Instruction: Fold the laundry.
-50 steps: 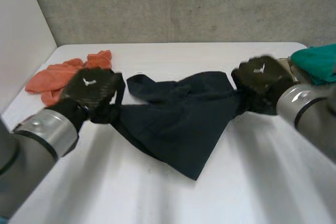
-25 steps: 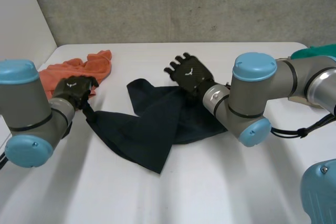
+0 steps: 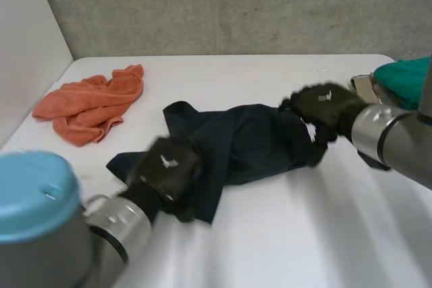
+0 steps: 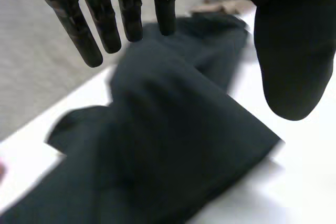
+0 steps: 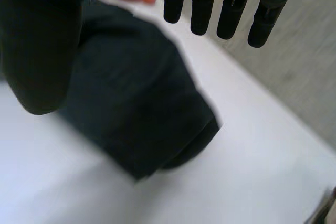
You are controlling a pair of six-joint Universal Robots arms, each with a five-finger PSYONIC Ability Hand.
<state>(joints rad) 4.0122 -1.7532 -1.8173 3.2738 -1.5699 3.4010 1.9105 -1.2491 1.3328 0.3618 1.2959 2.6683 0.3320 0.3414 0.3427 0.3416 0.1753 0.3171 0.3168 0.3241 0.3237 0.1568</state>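
**Item: dark cloth (image 3: 250, 143).** Navy, soft woven fabric, matte and limp. It lies crumpled and partly doubled over on the middle of the white tabletop (image 3: 304, 234). Its outline is irregular, with a pointed flap toward the near edge and a rolled, rounded fold at its right end (image 5: 157, 129). The long axis runs crosswise, from the robot's left to its right, so one hand stands at each end.

**Left hand (image 3: 165, 170).** Above the cloth's near-left part, by the pointed flap. In its wrist view the fingers (image 4: 128, 9) are straight and spread and the thumb stands apart. It is released and holds nothing, with the cloth under the palm.

**Right hand (image 3: 322, 107).** At the cloth's right end, over the rounded fold. Its fingers (image 5: 233, 3) are straight and also released, with nothing pinched.

**Judgement.** Neither hand is clearly nearer, since each is over its own end. A fold would probably call for taking both ends along the long axis. The loose layers may slide apart.

**Other items.**
- Orange towel (image 3: 91, 102): terry-like and bunched, well apart at far left.
- Green cloth (image 3: 405, 80): piled at the right edge.
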